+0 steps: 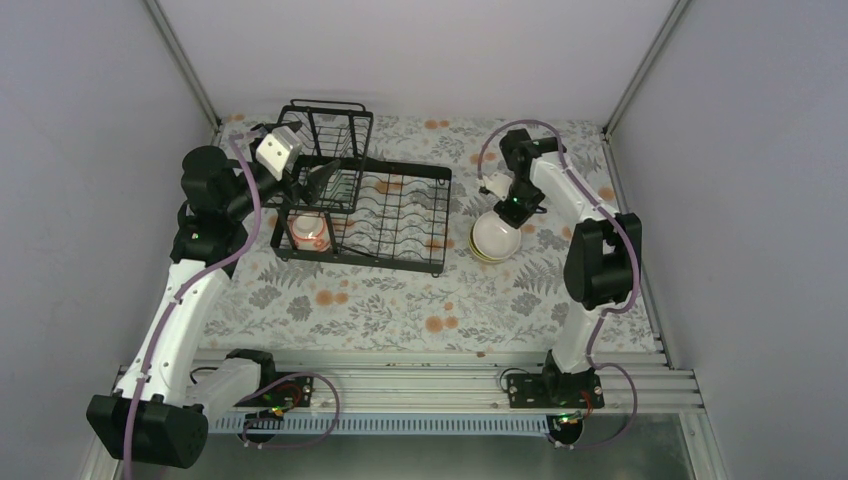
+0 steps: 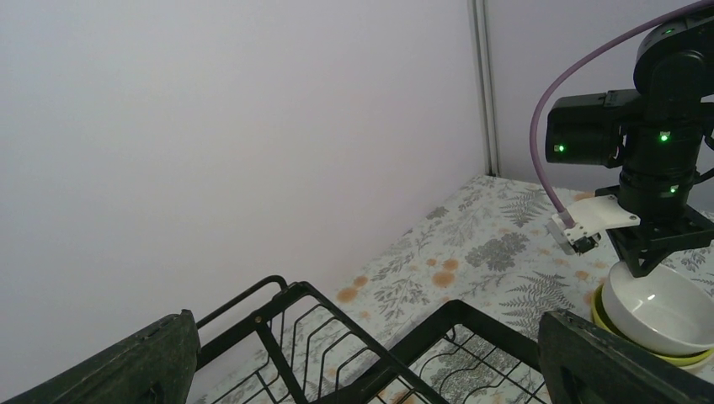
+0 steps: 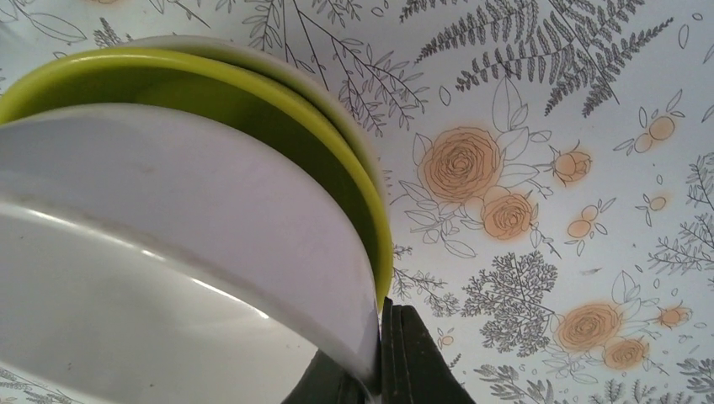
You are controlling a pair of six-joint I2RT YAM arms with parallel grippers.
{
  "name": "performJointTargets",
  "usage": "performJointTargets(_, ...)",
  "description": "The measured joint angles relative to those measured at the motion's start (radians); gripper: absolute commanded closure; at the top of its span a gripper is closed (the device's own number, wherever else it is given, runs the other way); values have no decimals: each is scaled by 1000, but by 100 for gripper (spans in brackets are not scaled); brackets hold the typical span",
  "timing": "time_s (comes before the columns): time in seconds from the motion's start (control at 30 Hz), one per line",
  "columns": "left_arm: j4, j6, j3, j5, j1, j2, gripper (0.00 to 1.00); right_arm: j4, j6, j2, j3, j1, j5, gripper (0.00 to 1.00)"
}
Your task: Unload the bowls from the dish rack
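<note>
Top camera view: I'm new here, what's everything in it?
dish rack: one, black wire, back left on tablecloth
patterned bowl: one, white with red-orange, in rack's near-left corner
white bowl: one, white, nested in green bowl right of rack
green bowl: one, yellow-green, under white bowl
tablecloth: one, pale floral, orange blooms, under everything
left gripper: one, black, open above rack's left end
right gripper: one, black, shut on white bowl's rim

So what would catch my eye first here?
The black wire dish rack sits left of centre, with one red-patterned bowl in its near-left corner. To its right, the right gripper pinches the rim of a white bowl nested in a green bowl on the flowered table.
</note>
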Motion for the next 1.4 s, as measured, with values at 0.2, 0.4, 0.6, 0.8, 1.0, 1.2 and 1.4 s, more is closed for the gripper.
performJointTargets(0.2,0,0,0,0,0,0,0,-11,-11,1,0,0,22,82)
performJointTargets(0.4,0,0,0,1,1,0,0,-17,-20,12,3,0,35,37)
performJointTargets(0.6,0,0,0,5,1,0,0,-23,-16,17,73,0,40,32)
performJointTargets(0.8,0,0,0,7,1,0,0,-23,-5,4,204,5,36,36)
performJointTargets(1.0,-15,8,2,3,1,0,0,-9,20,-47,218,69,-50,37)
performJointTargets(1.2,-76,53,68,-47,1,2,0,84,76,-42,194,161,-217,38)
performJointTargets(1.4,-202,116,301,-192,3,74,0,180,138,20,191,228,-276,39)
